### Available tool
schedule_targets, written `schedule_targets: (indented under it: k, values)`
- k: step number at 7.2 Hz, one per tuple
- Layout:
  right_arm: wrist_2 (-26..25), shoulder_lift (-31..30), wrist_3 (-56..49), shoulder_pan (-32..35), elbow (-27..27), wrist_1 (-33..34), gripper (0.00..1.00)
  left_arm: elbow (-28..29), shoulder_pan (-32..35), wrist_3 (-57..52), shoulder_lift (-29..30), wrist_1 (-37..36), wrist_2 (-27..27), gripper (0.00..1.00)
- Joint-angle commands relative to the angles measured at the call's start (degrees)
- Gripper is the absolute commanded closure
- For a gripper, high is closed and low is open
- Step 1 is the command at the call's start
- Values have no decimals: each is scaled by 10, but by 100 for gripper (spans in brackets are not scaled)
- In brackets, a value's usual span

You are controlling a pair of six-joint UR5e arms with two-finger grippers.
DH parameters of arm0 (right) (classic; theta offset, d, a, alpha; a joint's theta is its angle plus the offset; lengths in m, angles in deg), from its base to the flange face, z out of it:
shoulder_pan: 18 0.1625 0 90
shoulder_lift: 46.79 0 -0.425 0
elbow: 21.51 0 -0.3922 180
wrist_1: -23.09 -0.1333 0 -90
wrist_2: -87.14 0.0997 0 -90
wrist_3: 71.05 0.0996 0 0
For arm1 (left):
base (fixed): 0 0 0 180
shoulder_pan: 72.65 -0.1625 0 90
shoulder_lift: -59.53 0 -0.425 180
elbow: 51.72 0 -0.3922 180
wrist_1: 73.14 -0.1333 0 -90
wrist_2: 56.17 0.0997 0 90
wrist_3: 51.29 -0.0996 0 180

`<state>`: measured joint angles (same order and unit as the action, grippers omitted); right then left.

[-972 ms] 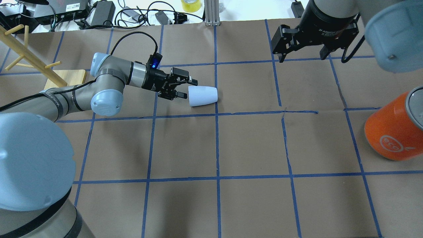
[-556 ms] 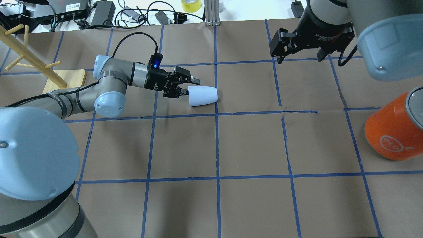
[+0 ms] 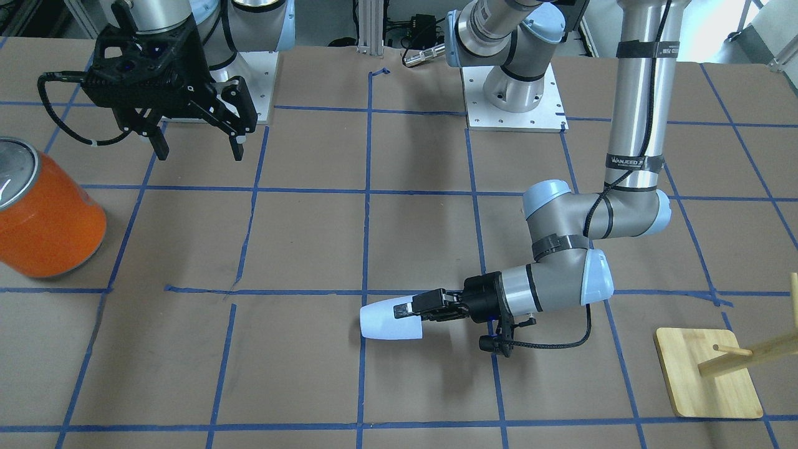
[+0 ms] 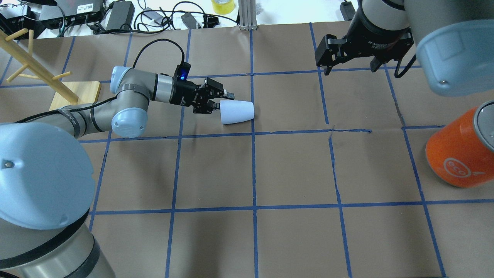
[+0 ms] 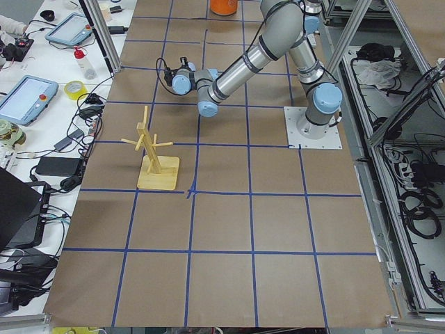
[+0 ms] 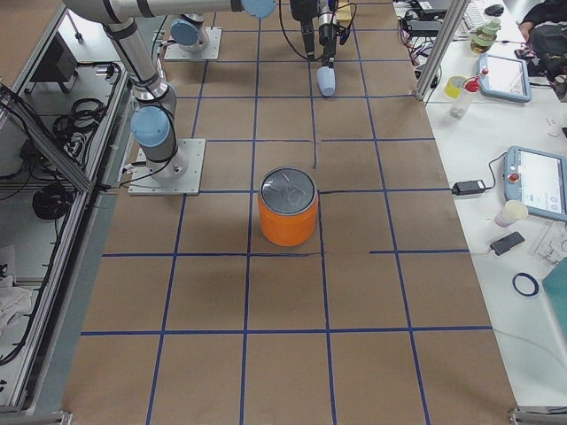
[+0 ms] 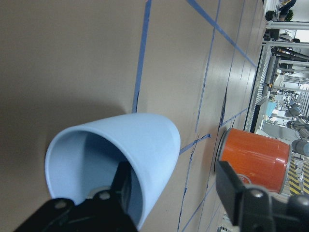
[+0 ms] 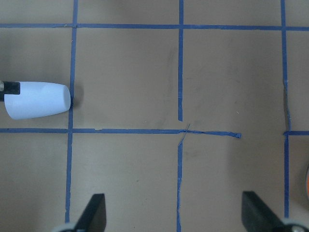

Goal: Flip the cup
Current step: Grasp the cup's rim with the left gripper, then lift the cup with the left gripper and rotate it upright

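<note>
A table covered in brown paper (image 4: 293, 170), marked into squares by blue tape lines (image 4: 254, 170), fills the views. The small pale blue-white plastic tumbler (image 4: 237, 112) lies on its side on the paper, in a square just beside the centre tape line on the robot's left half, with its mouth turned toward the left gripper (image 4: 220, 99). That gripper reaches in low and level. Its fingers are spread, one inside the mouth and the other outside the wall, which is not pinched between them. The right gripper (image 3: 198, 149) hangs above the paper, well apart from the tumbler, with its fingers wide apart and holding nothing. A large orange cylinder with a silver top (image 4: 459, 154) stands on the robot's right side. A wooden peg rack on a square base (image 3: 707, 374) stands on its left. Black cables and power bricks (image 4: 123, 13) and a yellow tape roll (image 4: 223, 5) lie past the far edge. Side benches carry grey tablet-like pendants (image 6: 532, 181)
</note>
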<state>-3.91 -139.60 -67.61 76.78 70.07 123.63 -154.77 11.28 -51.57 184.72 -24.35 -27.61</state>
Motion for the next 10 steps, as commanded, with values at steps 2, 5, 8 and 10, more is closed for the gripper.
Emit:
schedule_targets:
  k: [2,5,8,10]
  values:
    - [-1,0,0,0,0,-1,0,2,-1,7,1,0,8,100]
    - [-1,0,0,0,0,-1,0,27,1,122,-33,-32,73,100]
    - [-1,0,0,1,1,-1,0,65,23,178,-106,9,323,100]
    - [-1,0,0,1,1,-1,0,115,14,96,-143,116,492,100]
